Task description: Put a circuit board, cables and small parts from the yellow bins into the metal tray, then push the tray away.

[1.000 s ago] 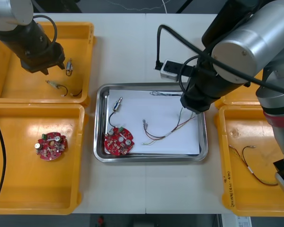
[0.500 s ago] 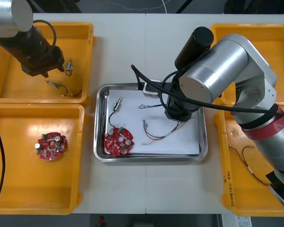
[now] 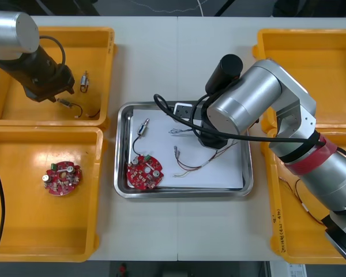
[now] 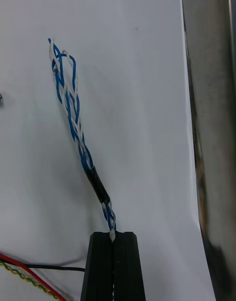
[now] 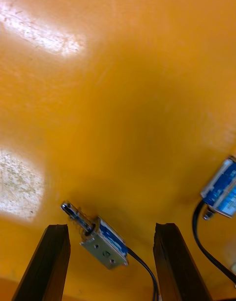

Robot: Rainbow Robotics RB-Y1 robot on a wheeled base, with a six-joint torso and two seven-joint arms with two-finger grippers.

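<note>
Watching the right claw (image 4: 113, 234) pinch the tip of the twisted blue and white cable (image 4: 73, 129) over the white-lined metal tray (image 3: 183, 191). Best release low, clear of the rim. Left claw (image 5: 110, 227) spread astride a small metal part (image 5: 104, 242) in the far-left yellow bin (image 3: 98, 34).

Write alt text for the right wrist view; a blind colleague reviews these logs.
The right hand is shut on one end of a twisted blue and white cable, which stretches away from it over the white inside of the metal tray. A red and yellow cable runs beside the hand.
</note>
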